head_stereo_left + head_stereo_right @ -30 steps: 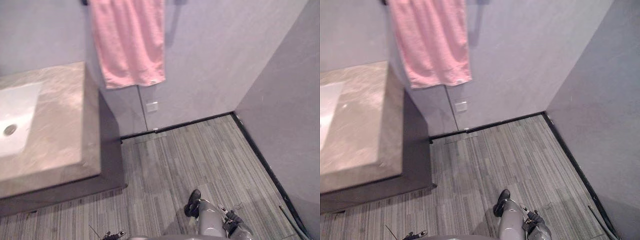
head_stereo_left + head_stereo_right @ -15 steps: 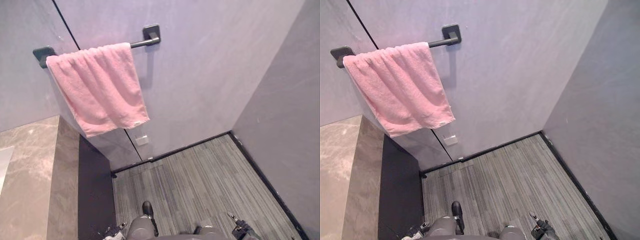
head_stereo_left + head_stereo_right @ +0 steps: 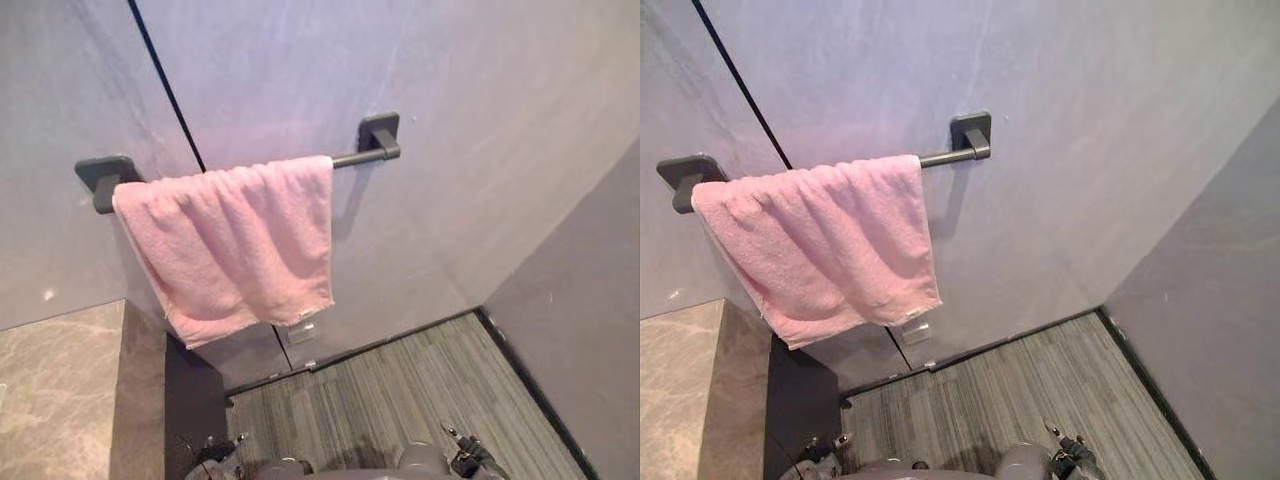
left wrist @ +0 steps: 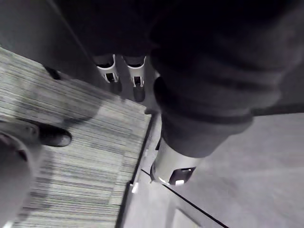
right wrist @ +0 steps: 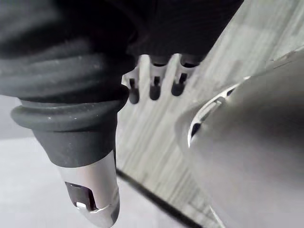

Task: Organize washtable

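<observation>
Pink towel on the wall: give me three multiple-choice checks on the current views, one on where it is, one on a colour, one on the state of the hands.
1. Where is the pink terry towel?
A. Draped over the dark grey metal wall bar
B. Folded on the marble washtable
C. Lying on the striped floor

2. What colour is the wall behind the bar?
A. White
B. Grey
C. Pink

3. What state are the left hand and the right hand in?
A. Both shut on the towel
B. Left shut on the towel
C. Both open, holding nothing

Answers: 1 A, the towel hangs from the bar, covering its left part. 2 B, the panels are plain grey. 3 C, each wrist view shows straight fingers holding nothing.
</observation>
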Available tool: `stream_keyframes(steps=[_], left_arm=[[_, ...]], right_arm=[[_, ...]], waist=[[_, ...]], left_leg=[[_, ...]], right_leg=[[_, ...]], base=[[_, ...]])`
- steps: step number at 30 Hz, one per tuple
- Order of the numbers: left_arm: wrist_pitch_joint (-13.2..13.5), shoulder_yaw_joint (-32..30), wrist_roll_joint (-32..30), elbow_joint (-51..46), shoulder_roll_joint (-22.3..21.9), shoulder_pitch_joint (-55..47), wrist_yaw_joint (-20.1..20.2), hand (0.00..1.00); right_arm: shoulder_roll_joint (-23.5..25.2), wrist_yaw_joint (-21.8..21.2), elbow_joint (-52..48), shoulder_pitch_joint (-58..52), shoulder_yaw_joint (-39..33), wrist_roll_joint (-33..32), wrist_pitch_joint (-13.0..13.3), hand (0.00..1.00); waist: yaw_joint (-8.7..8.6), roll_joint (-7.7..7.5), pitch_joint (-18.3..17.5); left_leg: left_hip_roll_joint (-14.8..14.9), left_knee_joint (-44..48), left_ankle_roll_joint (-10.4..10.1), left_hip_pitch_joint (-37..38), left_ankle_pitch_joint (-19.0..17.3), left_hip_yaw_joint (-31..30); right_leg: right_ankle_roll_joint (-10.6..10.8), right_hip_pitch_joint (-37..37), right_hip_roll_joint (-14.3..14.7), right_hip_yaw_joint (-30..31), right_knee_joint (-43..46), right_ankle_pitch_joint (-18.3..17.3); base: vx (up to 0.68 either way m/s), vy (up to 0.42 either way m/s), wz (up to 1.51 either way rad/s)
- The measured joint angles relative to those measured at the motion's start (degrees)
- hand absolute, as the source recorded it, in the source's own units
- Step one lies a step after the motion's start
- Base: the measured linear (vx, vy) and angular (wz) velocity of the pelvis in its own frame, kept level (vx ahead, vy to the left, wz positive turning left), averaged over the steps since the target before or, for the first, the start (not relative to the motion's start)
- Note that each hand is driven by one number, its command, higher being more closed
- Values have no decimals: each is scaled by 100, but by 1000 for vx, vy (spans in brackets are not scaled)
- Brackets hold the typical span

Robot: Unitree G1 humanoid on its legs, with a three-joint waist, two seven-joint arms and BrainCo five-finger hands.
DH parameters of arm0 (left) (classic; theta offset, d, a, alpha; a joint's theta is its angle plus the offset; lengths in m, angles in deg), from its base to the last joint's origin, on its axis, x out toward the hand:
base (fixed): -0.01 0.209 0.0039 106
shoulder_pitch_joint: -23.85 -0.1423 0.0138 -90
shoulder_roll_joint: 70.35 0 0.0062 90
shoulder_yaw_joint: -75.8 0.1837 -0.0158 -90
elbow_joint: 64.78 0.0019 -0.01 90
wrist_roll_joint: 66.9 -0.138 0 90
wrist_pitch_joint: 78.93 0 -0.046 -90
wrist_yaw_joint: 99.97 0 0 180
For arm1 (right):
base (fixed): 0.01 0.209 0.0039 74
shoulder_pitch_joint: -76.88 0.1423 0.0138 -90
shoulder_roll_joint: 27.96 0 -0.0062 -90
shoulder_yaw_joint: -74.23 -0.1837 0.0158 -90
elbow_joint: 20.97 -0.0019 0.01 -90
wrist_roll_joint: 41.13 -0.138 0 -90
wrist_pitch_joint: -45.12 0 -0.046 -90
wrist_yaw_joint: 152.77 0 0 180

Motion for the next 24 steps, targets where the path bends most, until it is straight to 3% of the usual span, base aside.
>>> stream_keyframes(steps=[1, 2, 3, 6, 8, 12, 17, 24], left_arm=[[10, 24, 7, -207, -3, -29, -1, 0], [36, 62, 29, -614, -62, -66, -5, 0], [35, 128, 47, -905, -143, -113, 0, 0], [113, 211, 168, -2034, -181, -313, -4, 0], [254, 210, 238, -2815, -172, -368, 3, 0], [446, 202, 277, -3916, -163, -356, -28, 0], [562, 144, 266, -5280, -163, -491, -287, 0], [706, 38, 291, -5701, -79, -599, -220, 0]], right_arm=[[26, 1, -11, -6, 52, -1, 0, 0], [3, -16, -22, 9, 104, -29, 13, 0], [-68, -12, -54, 72, 136, -34, 23, 0], [-80, -12, -220, 105, 189, -32, 10, 0], [-95, -12, -369, 81, 188, -34, 22, 0], [-203, -12, -412, -13, 186, -30, 43, 0], [-197, -45, -407, -252, 178, 31, 35, 0], [-184, -197, -354, -354, 178, 228, 11, 0]], waist=[[7, -80, -34], [30, -157, -47], [39, 42, -26], [40, 182, -88], [40, 184, -113], [33, 115, -171], [73, 136, -252], [146, 163, -379]], left_leg=[[-57, -5, -69, -21, -9, -54], [-118, -70, -258, -34, -126, -186], [16, -99, -323, -61, -92, -193], [194, -215, -412, -126, -44, -210], [284, -280, -457, -141, -17, -248], [337, -374, -512, -137, 21, -412], [280, -386, -510, -70, 23, -556], [181, -417, -500, -80, 22, -598]], right_leg=[[-51, 10, 132, 68, -612, 374], [-229, 47, 171, 55, -1046, 394], [-289, 115, 289, -11, -1241, 471], [-387, 186, 571, -102, -1622, 562], [-423, 273, 685, -180, -1781, 599], [-434, 449, 768, -352, -2040, 683], [-363, 812, 832, -512, -2619, 950], [-316, 1117, 860, -536, -3280, 1344]], base=[[138, -164, 39], [139, -144, 19], [130, -135, 11], [80, -100, -4], [47, -92, 9], [50, -44, 19], [51, 15, 15], [-28, 14, 0]])
